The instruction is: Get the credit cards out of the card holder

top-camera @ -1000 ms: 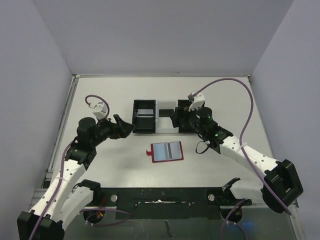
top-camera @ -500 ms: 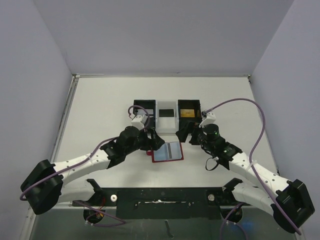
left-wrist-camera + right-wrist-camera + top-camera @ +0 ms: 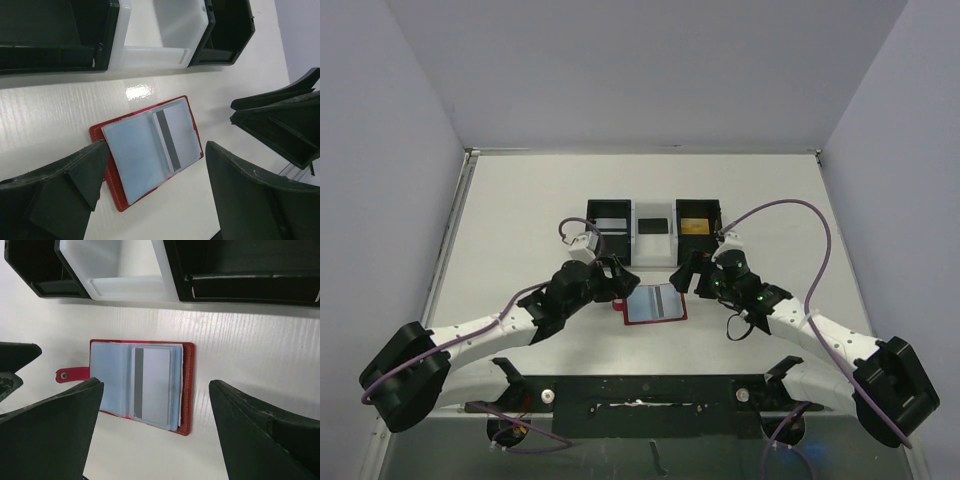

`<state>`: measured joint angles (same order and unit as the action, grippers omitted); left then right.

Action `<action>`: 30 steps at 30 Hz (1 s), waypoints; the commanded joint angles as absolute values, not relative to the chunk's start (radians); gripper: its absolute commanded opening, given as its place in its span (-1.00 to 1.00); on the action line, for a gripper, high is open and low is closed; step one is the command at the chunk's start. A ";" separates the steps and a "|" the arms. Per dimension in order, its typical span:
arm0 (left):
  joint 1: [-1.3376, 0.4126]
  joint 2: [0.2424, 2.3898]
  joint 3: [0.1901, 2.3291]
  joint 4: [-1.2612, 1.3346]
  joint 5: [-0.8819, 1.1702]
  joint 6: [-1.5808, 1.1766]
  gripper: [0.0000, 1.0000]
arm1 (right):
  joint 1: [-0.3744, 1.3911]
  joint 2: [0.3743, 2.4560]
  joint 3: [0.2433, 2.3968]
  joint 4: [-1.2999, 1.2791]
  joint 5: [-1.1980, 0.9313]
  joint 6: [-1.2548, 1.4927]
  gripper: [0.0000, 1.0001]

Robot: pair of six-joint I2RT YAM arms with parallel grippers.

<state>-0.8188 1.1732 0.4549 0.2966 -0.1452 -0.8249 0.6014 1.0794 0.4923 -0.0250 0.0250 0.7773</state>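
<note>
Both arms have just swung back from the tray toward me and now close in on the wallet (image 3: 655,304) from either side. A second ago they were up at the bins. The left gripper (image 3: 624,283) sits at the wallet's left edge with its jaws wide apart and nothing between them. In its wrist view one finger hangs right over the red corner, but I can't tell whether it touches. The right gripper (image 3: 686,274) is just off the wallet's far right corner, also spread and empty. The wallet hasn't shifted: it lies open and flat on the table (image 3: 520,200), between the two grippers and just short of the tray (image 3: 653,212), with its tab pointing left. A pale card (image 3: 152,390) with a grey stripe is still tucked in the right-hand sleeve, so there is at least one more to pull. Beyond it, with the right arm out of the way, a gold card (image 3: 697,227) shows in the right bin. I read this as a drop-off finished and the next extraction about to start, probably with the left pinning the wallet while the right draws the card.
</note>
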 commanded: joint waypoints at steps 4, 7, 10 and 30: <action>-0.770 1.277 0.558 0.330 0.017 -0.867 0.45 | 0.591 1.145 0.498 0.067 -0.078 0.819 0.71; -0.779 1.329 0.562 0.386 0.085 -0.895 0.34 | 0.588 1.185 0.515 0.054 -0.082 0.824 0.57; -0.783 1.346 0.546 0.447 0.112 -0.917 0.20 | 0.583 1.206 0.531 0.037 -0.093 0.819 0.39; -0.795 1.478 0.575 0.487 0.212 -0.899 -0.14 | 0.575 1.410 0.544 0.117 -0.215 0.822 -0.46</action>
<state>-0.7864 1.4517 0.5270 0.4126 0.1699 -0.9096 0.5819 1.3762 0.4976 0.0925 -0.2111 0.8280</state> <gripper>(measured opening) 0.451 0.296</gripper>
